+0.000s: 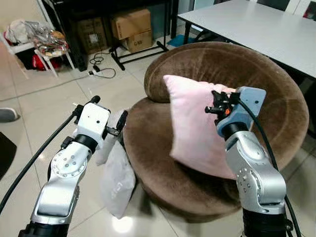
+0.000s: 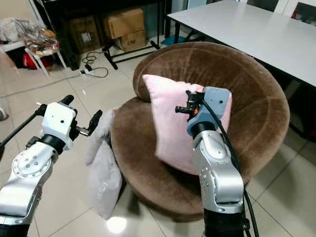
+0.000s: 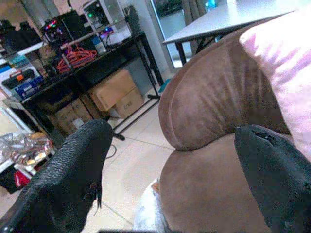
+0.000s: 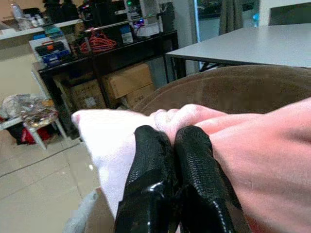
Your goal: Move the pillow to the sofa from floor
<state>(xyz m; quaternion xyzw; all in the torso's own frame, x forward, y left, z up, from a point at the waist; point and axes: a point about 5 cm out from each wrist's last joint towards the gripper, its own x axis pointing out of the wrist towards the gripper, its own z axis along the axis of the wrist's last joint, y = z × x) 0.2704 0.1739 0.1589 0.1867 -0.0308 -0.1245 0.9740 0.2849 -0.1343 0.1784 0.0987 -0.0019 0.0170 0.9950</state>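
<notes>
The pink pillow stands upright on the brown sofa, its top edge pinched between the right gripper's pressed-together fingers. The right arm hides the pillow's near side. The left gripper, beside the sofa, has its fingers spread.

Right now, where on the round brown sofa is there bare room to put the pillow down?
The seat of the round brown velvet sofa is bare in front of the pink square pillow, toward the left gripper. The right gripper is pinching the pillow's top edge. Beside the sofa, pale grey cushions lie on the floor.
</notes>
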